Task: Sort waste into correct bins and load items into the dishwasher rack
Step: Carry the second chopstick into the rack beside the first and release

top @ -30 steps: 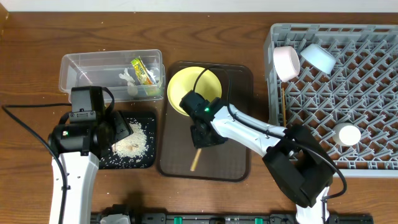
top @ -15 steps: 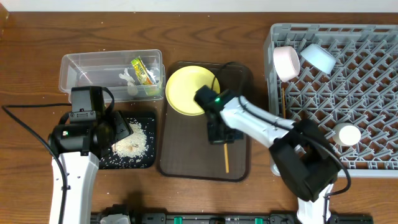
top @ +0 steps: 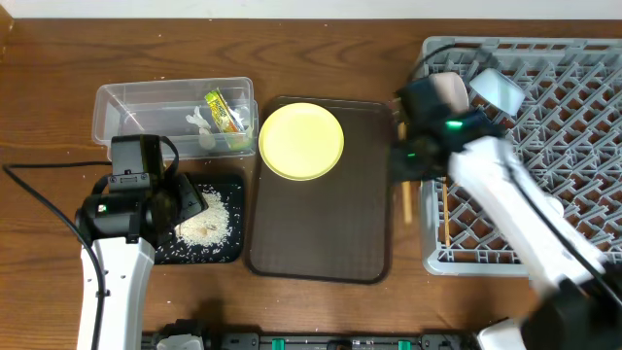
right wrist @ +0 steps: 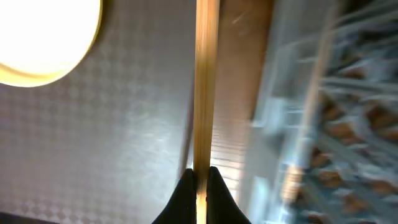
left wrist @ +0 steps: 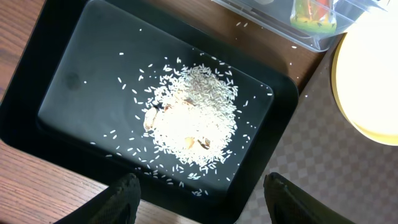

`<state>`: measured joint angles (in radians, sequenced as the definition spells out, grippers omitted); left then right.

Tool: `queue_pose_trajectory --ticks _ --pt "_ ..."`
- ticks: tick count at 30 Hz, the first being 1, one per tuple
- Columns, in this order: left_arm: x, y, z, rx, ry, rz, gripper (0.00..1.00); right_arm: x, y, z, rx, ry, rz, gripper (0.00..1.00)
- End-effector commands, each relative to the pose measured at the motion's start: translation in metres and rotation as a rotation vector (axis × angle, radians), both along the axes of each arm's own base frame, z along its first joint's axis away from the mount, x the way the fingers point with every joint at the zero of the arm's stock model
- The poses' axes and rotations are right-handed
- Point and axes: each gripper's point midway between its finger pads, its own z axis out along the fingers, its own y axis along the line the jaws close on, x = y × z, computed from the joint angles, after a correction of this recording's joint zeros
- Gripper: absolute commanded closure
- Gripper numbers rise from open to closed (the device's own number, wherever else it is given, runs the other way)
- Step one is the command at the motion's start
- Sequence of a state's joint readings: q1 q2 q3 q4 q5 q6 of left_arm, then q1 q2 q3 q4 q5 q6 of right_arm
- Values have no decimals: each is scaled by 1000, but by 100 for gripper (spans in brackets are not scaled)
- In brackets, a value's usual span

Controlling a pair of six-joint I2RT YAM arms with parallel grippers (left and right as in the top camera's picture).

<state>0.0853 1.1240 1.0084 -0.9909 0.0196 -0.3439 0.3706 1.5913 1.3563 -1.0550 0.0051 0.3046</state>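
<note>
A single wooden chopstick [right wrist: 206, 93] is clamped in the right gripper [right wrist: 200, 184] and points straight ahead of it, over the strip of table [top: 321, 49] beside the brown serving tray [top: 321, 233]. The rack [top: 544, 146] lies just to the gripper's right. The stick should be held level, carried over the rack's wall and lowered alongside the other chopstick [top: 444, 204] already lying there. It is best released only once supported, since so thin a piece could slip through the lattice. The chopstick is seen as slim, straight, pale and smooth. The left gripper [left wrist: 202, 199] is held apart above the rice [left wrist: 189, 115] in the black tray [left wrist: 74, 81].
</note>
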Motion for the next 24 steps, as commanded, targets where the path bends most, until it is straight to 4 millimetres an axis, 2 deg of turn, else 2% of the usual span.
queue_pose_trajectory --ticks 1,4,8,17,22,24 --pt "1 2 2 0 -4 20 33 4 -34 24 -58 -77 24 99" --pt "1 2 2 0 -4 20 33 3 -59 28 -70 -73 -29 99" --pt "1 2 2 0 -4 20 33 -1 -78 15 -88 -15 -69 99" --pt "0 2 2 0 -4 20 33 -12 -83 -29 -110 72 -59 98" --pt "1 2 2 0 -4 20 33 -9 -82 -30 -107 58 -59 83" --pt "0 2 2 0 -4 20 33 -8 -82 -30 -107 57 -59 81"
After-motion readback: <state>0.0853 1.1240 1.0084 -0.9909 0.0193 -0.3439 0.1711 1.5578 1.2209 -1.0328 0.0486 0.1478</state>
